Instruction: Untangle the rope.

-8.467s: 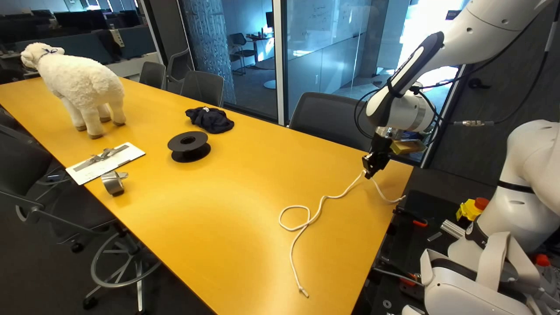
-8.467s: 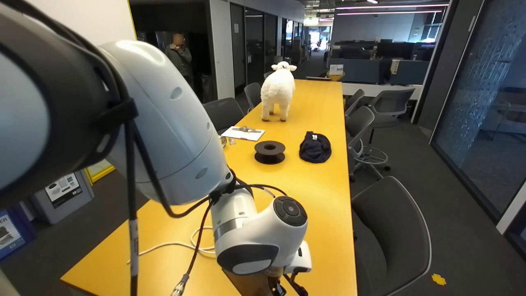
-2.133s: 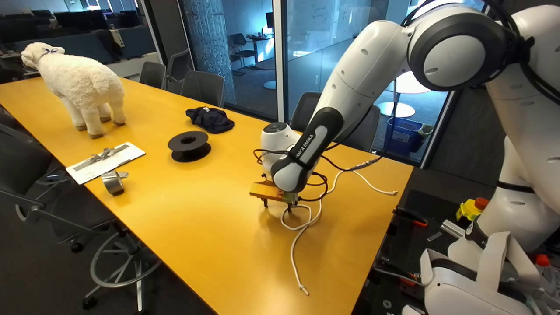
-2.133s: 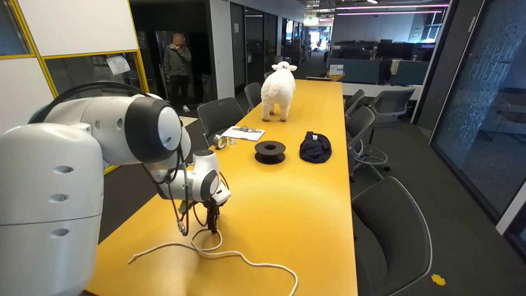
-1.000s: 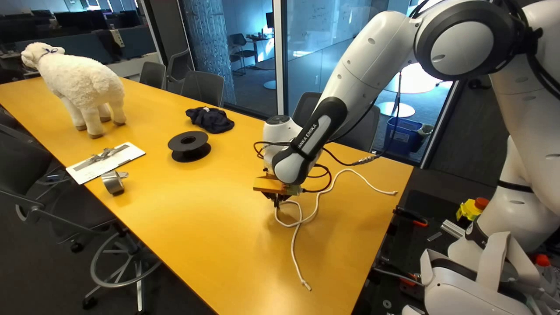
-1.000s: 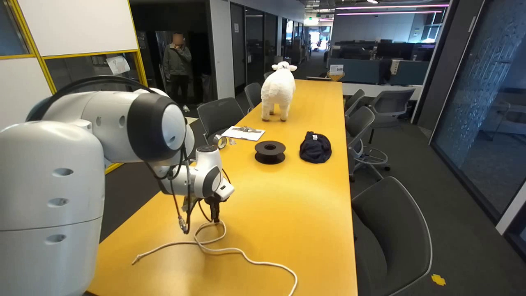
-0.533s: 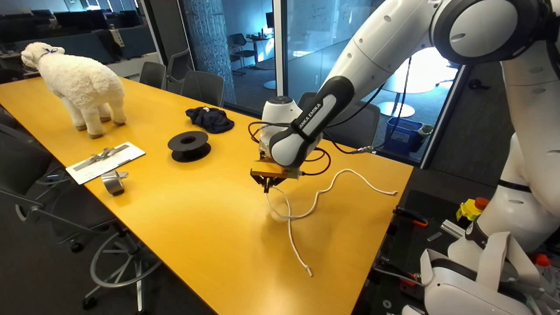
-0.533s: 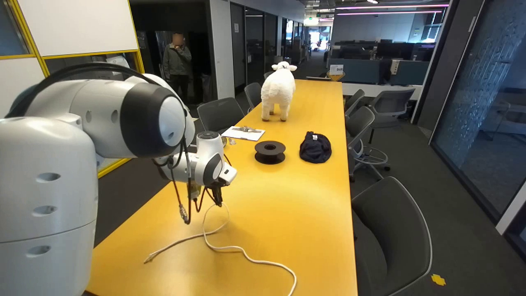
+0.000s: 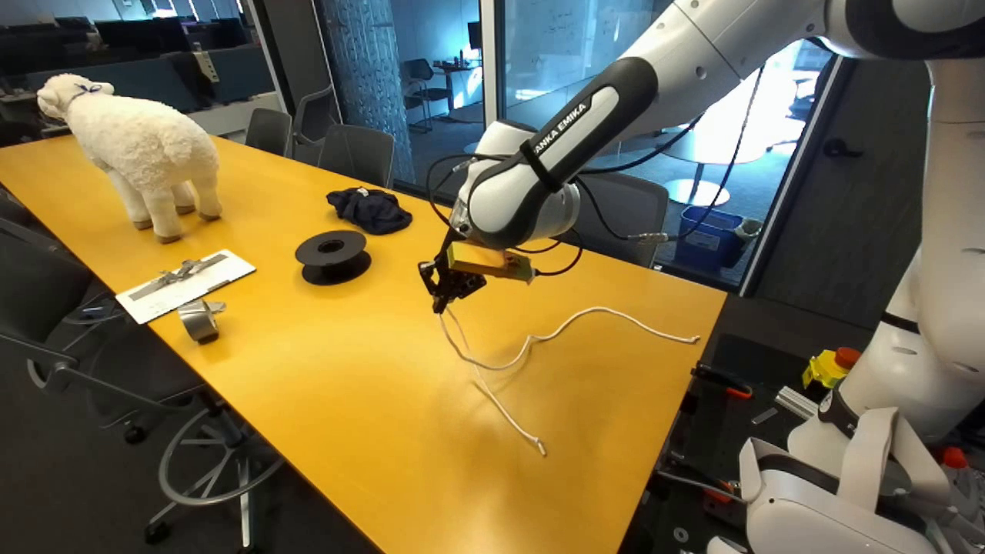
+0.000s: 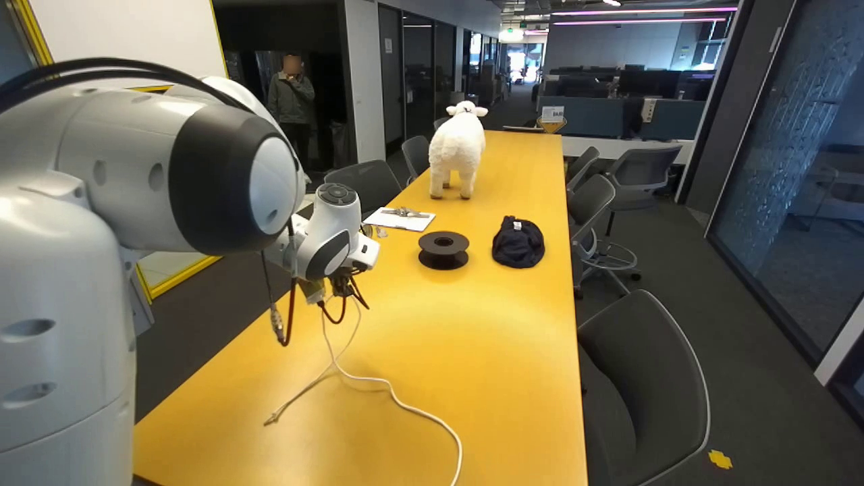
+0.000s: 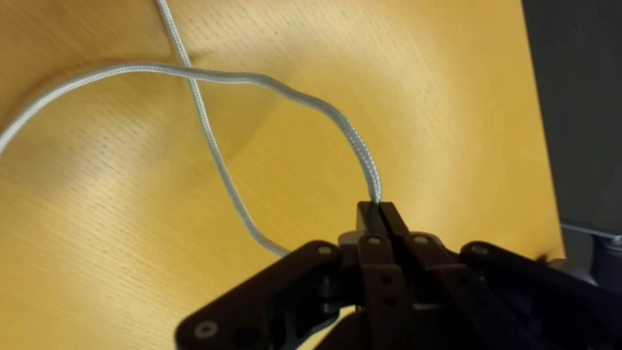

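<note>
Your pincer (image 11: pixel 377 204) clamps the rope (image 11: pixel 313 101), raised off the counter (image 9: pixel 346 400) nearer the spool (image 9: pixel 333 270) than either end; untangling looks partway, one crossing to undo.

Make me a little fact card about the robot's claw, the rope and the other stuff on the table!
Claw: shut on the rope, up above the table
Rope shape: crosses itself once in the wrist view
Rope ends: both on the table in an exterior view
Untangled: not yet
Toy: fluffy white sheep, standing
Other things: black spool, dark cloth, roll of tape, white board
</note>
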Motion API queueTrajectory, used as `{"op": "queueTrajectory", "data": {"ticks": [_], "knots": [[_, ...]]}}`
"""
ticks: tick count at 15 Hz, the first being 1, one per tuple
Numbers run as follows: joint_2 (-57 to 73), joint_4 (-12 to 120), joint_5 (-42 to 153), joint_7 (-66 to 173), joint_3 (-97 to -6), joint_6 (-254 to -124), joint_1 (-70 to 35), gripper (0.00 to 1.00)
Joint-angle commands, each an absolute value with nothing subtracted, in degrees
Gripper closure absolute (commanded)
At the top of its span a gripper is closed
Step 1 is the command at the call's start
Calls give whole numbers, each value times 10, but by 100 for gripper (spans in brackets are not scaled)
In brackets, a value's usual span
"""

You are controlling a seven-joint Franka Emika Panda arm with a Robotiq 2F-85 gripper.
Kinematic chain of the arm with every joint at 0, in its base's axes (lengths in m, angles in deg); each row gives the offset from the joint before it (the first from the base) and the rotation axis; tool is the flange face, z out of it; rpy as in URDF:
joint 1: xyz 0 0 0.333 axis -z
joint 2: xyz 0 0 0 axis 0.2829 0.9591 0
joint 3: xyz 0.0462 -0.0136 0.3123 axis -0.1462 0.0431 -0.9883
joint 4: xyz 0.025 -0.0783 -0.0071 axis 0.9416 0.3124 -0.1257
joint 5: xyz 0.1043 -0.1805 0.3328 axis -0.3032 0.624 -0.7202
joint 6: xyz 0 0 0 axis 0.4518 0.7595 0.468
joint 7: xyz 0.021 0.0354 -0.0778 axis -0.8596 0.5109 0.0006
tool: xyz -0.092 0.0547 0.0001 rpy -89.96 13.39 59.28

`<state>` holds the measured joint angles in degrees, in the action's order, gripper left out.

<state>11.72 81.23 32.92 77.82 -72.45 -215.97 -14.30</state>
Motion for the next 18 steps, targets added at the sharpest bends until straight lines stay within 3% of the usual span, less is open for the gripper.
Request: {"op": "queueTrajectory", "data": {"ticks": [1, 4, 6, 13, 18], "knots": [[114, 824, 242, 624, -880, -2194, 1, 98], [163, 802, 198, 501, -1000, -2179, 131, 98], [165, 832, 169, 424, -1020, -2150, 199, 98], [165, 838, 142, 317, -778, -2025, 131, 98], [164, 807, 148, 240, -699, -1967, 83, 98]]}}
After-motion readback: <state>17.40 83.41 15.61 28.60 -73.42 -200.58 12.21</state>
